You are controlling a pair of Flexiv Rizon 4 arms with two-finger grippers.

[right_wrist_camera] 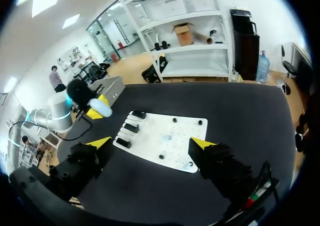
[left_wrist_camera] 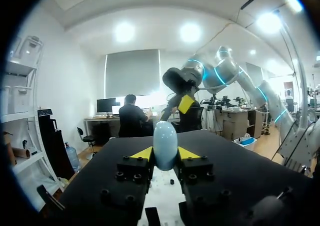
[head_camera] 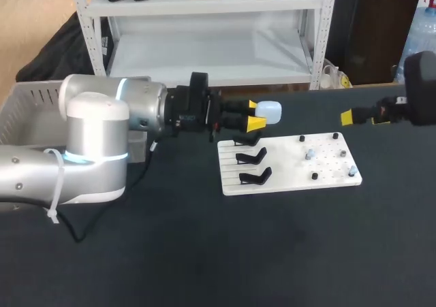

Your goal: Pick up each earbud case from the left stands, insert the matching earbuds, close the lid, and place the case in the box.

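Left gripper (head_camera: pixel 254 114) clamps a pale blue earbud case (head_camera: pixel 270 111) in the air beyond the white board (head_camera: pixel 286 178) and its three black stands (head_camera: pixel 253 158). The right wrist view shows the right gripper (right_wrist_camera: pixel 150 143) spread wide, holding nothing.

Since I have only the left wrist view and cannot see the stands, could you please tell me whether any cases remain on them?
Observer: In the head view, the three black stands on the white board all look empty. The left gripper is shut on the only pale blue case I can see.
Operator: Thank you. Is the right gripper free?
Observer: Yes. The right gripper is open with nothing between its fingers, and the board lies ahead of it.
Operator: And where is the box?
Observer: The grey box sits at the far left of the head view, partly hidden by the left arm.
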